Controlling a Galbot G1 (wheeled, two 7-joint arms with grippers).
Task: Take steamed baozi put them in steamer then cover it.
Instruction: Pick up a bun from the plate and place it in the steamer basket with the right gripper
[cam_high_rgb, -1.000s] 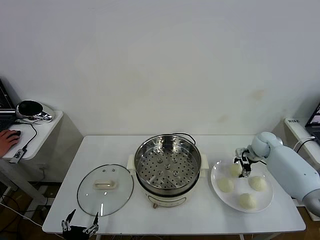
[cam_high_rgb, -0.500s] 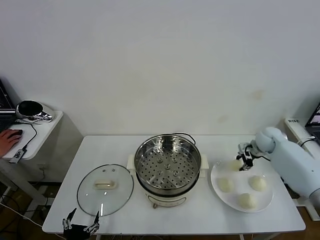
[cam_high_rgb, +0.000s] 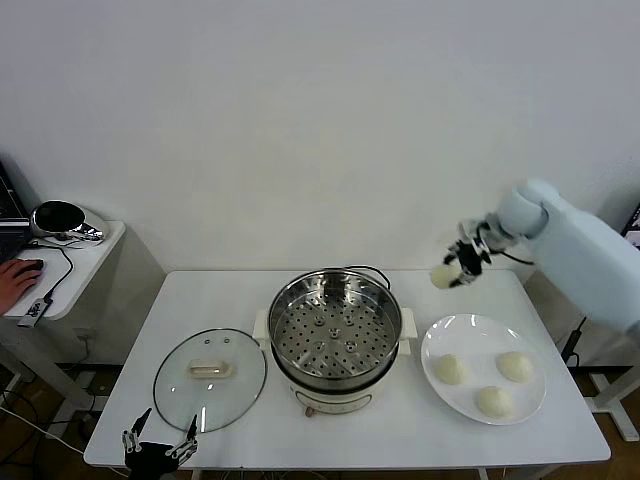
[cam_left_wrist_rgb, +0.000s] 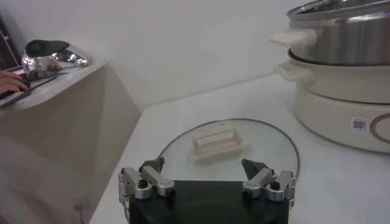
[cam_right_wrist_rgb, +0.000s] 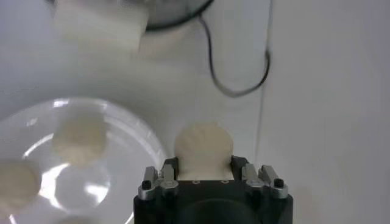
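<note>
R gripper (cam_high_rgb: 458, 270) holding baozi (cam_high_rgb: 444, 276), above table (cam_high_rgb: 250, 290)

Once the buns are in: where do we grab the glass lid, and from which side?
Grip the cover by its raised cream handle, coming straight down. It lies flat on the table, handle up; the glass dome offers nothing else. The left gripper, open, is nearest.
</note>
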